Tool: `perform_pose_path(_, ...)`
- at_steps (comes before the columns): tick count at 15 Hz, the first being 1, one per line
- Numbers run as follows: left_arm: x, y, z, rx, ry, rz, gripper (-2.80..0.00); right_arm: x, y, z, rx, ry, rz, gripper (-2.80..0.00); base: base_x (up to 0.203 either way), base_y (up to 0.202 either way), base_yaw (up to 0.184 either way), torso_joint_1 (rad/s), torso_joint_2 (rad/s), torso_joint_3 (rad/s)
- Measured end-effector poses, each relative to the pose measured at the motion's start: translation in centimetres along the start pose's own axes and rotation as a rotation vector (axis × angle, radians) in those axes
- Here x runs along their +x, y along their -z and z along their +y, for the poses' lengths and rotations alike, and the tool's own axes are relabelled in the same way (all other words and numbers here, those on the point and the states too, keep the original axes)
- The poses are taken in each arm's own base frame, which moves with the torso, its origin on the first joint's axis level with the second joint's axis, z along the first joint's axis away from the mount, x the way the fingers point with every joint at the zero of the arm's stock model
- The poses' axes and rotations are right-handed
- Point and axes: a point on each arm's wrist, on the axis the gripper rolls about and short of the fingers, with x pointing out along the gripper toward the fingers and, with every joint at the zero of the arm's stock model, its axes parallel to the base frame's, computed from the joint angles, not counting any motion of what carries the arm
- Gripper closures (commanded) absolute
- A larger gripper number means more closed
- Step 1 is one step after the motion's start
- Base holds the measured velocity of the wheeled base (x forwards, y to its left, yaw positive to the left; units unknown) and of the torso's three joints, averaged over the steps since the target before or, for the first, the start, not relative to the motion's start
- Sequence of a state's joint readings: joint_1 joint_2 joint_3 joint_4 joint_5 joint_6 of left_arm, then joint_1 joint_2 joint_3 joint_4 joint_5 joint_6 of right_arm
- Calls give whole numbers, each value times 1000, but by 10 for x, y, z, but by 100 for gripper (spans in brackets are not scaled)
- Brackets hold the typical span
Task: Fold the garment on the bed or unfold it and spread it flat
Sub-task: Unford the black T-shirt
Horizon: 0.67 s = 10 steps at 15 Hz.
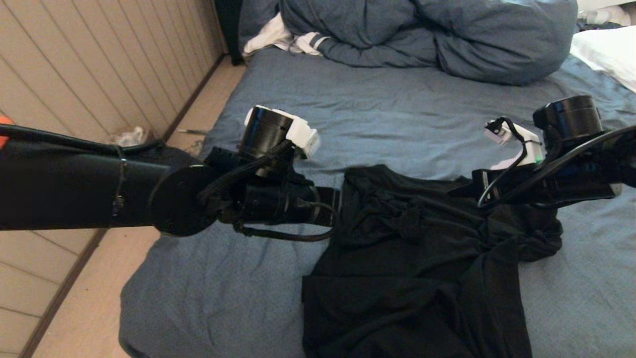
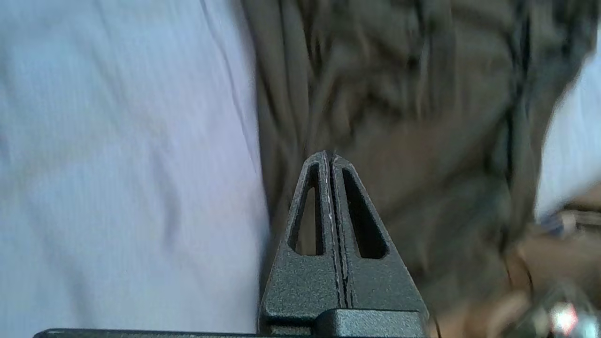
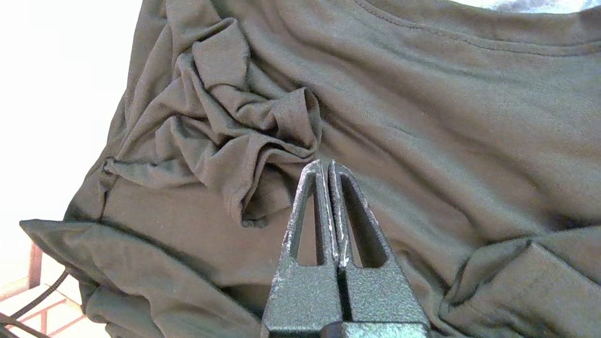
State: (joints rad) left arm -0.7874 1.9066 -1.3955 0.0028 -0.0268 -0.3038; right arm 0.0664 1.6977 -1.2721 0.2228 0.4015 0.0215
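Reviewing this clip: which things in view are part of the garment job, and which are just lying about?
Part of the job:
- black T-shirt, crumpled
- bed with blue sheet
- left end effector, shut, at the shirt's edge
- right end effector, shut, over the shirt

Just lying about:
- blue duvet
- white pillow
- white stripe-cuffed cloth

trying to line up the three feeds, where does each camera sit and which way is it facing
Head view: on the robot's head, looking forward and down over the bed; both arms show, left gripper at the black T-shirt's left edge, right gripper over its right.
Left wrist view: behind the left gripper's shut fingers, facing the shirt's edge and sheet.
Right wrist view: behind the right gripper's shut fingers, facing crumpled shirt.
Shared: all three see the shirt.
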Motion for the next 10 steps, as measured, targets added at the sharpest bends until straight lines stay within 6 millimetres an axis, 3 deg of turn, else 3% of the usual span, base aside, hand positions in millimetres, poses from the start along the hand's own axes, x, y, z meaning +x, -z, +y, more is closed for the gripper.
perform_pose_path(4,24,-12,8,-9,-21,-83,0,1,0,1,-3,0,0,0,0,0,0,0,0,0)
perform_pose_path(5,30,-13,8,-8,-25,-97,-280,1,0,0,-2,1,1,0,0,0,0,0,0,0)
perform_pose_path(10,59,-9,4,-9,-38,-94,-280,4,0,-1,0,1,5,0,0,0,0,0,0,0)
